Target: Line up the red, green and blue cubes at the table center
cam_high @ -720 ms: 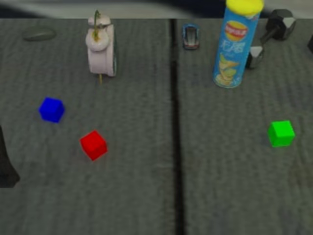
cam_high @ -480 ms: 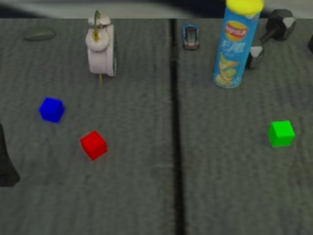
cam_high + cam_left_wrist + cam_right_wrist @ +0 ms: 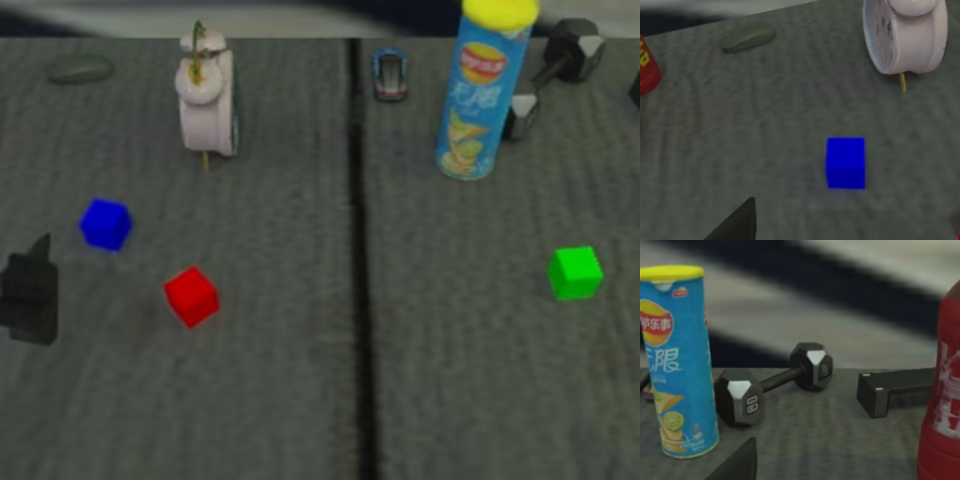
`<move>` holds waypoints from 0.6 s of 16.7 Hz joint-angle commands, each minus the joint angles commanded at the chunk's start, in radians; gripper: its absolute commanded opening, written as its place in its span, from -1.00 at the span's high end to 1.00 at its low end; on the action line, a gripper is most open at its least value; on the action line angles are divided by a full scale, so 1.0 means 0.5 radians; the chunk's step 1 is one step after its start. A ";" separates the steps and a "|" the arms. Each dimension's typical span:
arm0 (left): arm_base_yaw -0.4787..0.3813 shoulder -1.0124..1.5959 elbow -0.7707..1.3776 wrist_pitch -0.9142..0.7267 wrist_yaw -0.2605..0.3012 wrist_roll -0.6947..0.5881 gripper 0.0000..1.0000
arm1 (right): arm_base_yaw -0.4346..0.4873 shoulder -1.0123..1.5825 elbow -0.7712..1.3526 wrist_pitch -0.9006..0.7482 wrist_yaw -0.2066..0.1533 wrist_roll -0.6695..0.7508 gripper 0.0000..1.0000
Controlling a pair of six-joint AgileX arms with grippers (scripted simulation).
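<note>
Advancing since the earlier top view, the left gripper (image 3: 30, 297) now stands further onto the table at its left edge, just left of the blue cube (image 3: 105, 223) and well left of the red cube (image 3: 191, 295). Finger opening: cannot tell; nothing seen held. Both cubes lie unmoved on the left half, apart from each other. The green cube (image 3: 575, 272) remains far right of the black seam (image 3: 359, 300), also unmoved. In the left wrist view the blue cube (image 3: 845, 162) rests alone on the tabletop, near the pink alarm clock (image 3: 905, 35). The chip can (image 3: 483, 90) and dumbbell (image 3: 772, 382) are unchanged. Right gripper: not seen in the top view.
</note>
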 joint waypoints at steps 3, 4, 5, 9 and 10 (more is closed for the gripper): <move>-0.118 0.656 0.439 -0.338 -0.003 0.150 -1.00 | 0.000 0.000 0.000 0.000 0.000 0.000 -1.00; -0.158 0.877 0.585 -0.453 -0.004 0.200 -1.00 | 0.000 0.000 0.000 0.000 0.000 0.000 -1.00; -0.198 1.093 0.729 -0.567 -0.005 0.250 -1.00 | 0.000 0.000 0.000 0.000 0.000 0.000 -1.00; -0.346 1.846 1.268 -0.989 -0.006 0.433 -1.00 | 0.000 0.000 0.000 0.000 0.000 0.000 -1.00; -0.379 2.003 1.391 -1.081 -0.006 0.473 -1.00 | 0.000 0.000 0.000 0.000 0.000 0.000 -1.00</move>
